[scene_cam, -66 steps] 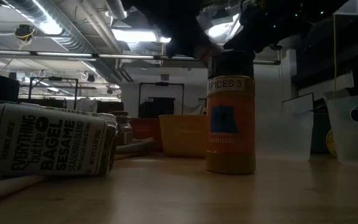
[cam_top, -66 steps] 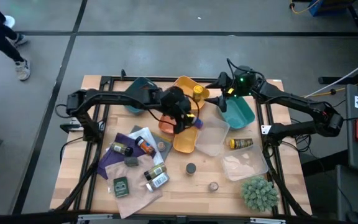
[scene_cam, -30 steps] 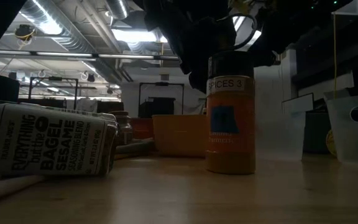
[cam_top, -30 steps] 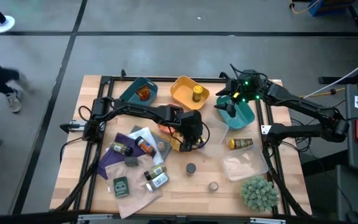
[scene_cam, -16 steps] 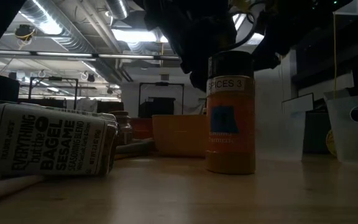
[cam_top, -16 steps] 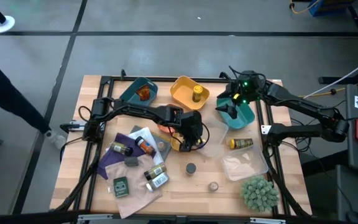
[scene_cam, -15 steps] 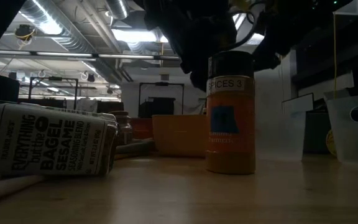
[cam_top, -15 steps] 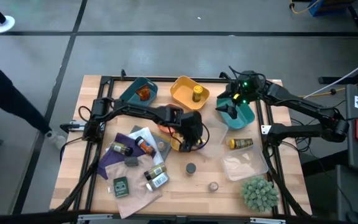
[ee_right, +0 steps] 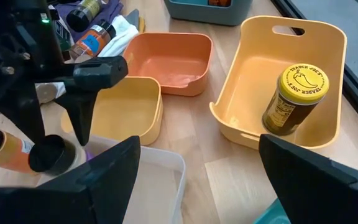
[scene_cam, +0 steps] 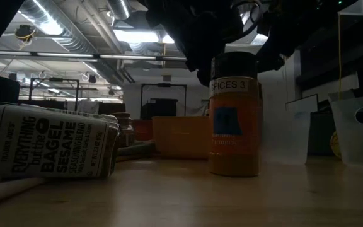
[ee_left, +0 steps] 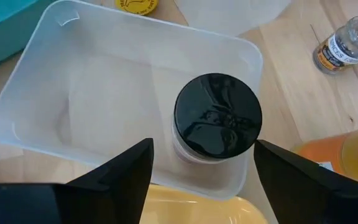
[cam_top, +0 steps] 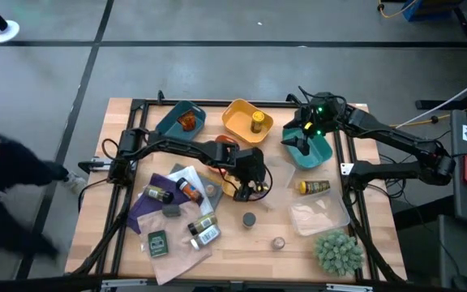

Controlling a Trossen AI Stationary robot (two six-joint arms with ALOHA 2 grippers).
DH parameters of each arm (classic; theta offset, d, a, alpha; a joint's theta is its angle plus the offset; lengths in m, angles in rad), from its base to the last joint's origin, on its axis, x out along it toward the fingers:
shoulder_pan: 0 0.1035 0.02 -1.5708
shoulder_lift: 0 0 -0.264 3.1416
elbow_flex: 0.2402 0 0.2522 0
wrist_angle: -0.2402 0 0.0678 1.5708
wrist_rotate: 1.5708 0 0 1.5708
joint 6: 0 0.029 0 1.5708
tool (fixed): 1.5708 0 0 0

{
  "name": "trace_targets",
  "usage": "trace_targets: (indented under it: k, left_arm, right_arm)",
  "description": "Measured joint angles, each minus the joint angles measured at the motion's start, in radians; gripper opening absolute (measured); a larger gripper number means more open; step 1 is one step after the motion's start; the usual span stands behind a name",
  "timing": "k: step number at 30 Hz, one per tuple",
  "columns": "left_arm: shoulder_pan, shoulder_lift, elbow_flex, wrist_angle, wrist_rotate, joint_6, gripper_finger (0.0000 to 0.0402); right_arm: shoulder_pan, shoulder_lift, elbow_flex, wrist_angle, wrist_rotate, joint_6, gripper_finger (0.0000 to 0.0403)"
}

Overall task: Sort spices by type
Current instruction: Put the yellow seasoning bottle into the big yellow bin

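While left gripper hangs at frame centre, jaws apart, black-lidded jar stands in clear tray below. Right gripper over teal tray upper right, jaws apart.

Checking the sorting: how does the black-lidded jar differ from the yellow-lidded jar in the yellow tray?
The black-lidded jar has a plain black lid, the yellow-lidded jar a printed yellow one. The black-lidded jar stands between the fingers of the open left gripper; the yellow-lidded jar has no gripper around it. Both stand upright.
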Motion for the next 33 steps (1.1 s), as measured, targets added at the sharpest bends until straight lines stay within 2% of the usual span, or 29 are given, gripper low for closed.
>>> trace_targets:
  k: [8,16,20,25,27,33]
  left_arm:
    - [0.007,-0.032,0.000,-0.017,-0.001,0.000,0.0263]
    - [0.045,-0.133,0.000,-0.031,-0.002,0.030,0.0261]
    - [0.069,-0.177,0.000,-0.039,-0.002,0.033,0.0260]
    - [0.091,-0.191,0.000,-0.044,-0.002,0.033,0.0260]
    - [0.098,-0.192,0.000,-0.043,-0.002,0.033,0.0260]
    - [0.108,-0.193,0.000,-0.042,-0.002,0.033,0.0260]
  right_arm:
    - [0.000,-0.020,0.000,-0.046,-0.002,0.000,0.0326]
    - [0.002,-0.123,0.000,-0.213,-0.009,0.000,0.0326]
    - [0.059,-0.157,0.000,-0.338,-0.001,0.000,0.0326]
    - [0.197,-0.161,0.000,-0.435,0.007,0.063,0.0326]
    - [0.256,-0.160,0.000,-0.449,0.048,0.105,0.0326]
    - [0.413,-0.137,0.000,-0.562,0.283,0.264,0.0326]
